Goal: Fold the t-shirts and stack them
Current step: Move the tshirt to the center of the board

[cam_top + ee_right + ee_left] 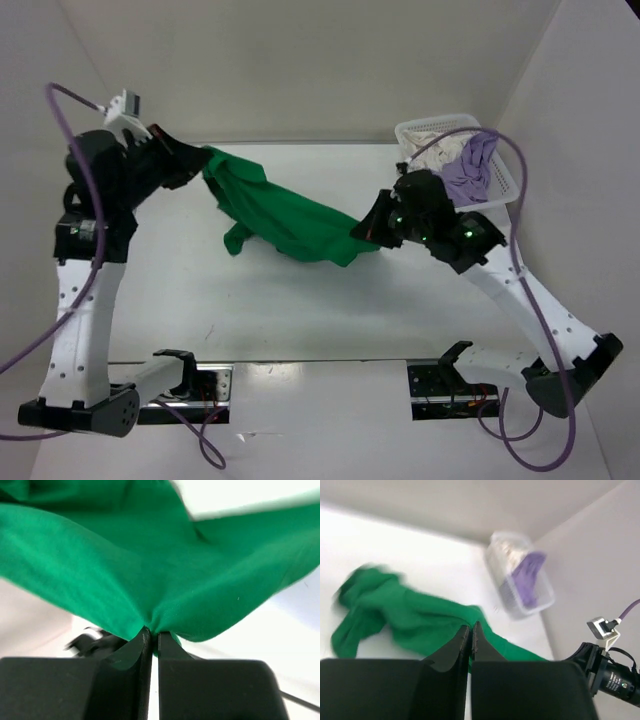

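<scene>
Currently held: green t-shirt point(290, 222), strung as a sagging band between the two arms above the white table point(300, 310).
Left gripper point(200, 158): we note its fingers pressed together on the shirt's far-left end, raised near the back wall.
Right gripper point(151, 635): fingers pinched tight on a bunched fold of the same shirt, and green cloth fills the wrist view.
Shirt's low point: a crumpled lobe hangs at the left-centre; we cannot tell whether it touches the table.
White mesh basket point(500, 190): far-right corner, against the side wall.
Basket contents: lavender t-shirt point(470, 165) heaped on the near side, cream t-shirt point(432, 145) behind it.
Obstruction: we see the right arm's wrist just in front of the basket, between it and the open table.
Cabling: purple cable point(530, 290) trails along the right arm.
</scene>
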`<state>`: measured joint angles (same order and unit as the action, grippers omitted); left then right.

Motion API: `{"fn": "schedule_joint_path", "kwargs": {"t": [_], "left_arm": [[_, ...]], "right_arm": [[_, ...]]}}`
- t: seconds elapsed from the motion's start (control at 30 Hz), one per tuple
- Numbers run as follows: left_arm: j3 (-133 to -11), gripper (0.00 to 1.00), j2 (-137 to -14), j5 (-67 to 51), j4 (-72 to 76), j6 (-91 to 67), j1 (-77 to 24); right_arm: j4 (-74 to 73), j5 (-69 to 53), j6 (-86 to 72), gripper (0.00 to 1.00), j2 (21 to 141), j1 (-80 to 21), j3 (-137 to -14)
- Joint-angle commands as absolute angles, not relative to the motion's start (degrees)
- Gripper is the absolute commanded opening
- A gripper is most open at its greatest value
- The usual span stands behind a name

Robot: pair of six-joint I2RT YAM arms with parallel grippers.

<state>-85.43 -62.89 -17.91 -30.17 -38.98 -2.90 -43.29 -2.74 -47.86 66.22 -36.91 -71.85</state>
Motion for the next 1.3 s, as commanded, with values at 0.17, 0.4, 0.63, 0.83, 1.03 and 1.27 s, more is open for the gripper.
{"fn": "schedule_joint_path", "kwargs": {"t": [0.17,0.4,0.63,0.83,1.03,1.27], "left_arm": [[-119.8,0.00,-70.1,-10.8,-41.3,-35.7,-3.2],[-121.9,0.00,-82.3,-12.2,-37.4,-32.6,-3.2],[-105.7,0.03,-93.1,-19.2,-28.0,-32.1,2.2],[-116.1,0.10,-112.8,-18.7,-25.5,-32.6,2.2],[-131.6,0.51,-120.3,-18.2,-28.7,-33.3,1.7],[-100.9,0.71,-103.1,-11.4,-24.3,-28.8,1.7]], "right_arm": [[-57.6,-6.3,-39.3,0.03,67.2,-37.0,-105.8],[-44.9,-21.0,-35.3,0.03,76.1,-19.3,-102.8],[-34.9,-18.9,-33.5,0.04,94.5,-18.0,-94.8],[-33.1,-12.6,-32.9,0.03,111.6,-16.6,-109.1],[-42.5,-8.9,-32.3,0.44,120.8,-16.1,-129.5],[-33.6,-8.2,-33.0,0.44,106.1,-16.1,-103.9]]}}
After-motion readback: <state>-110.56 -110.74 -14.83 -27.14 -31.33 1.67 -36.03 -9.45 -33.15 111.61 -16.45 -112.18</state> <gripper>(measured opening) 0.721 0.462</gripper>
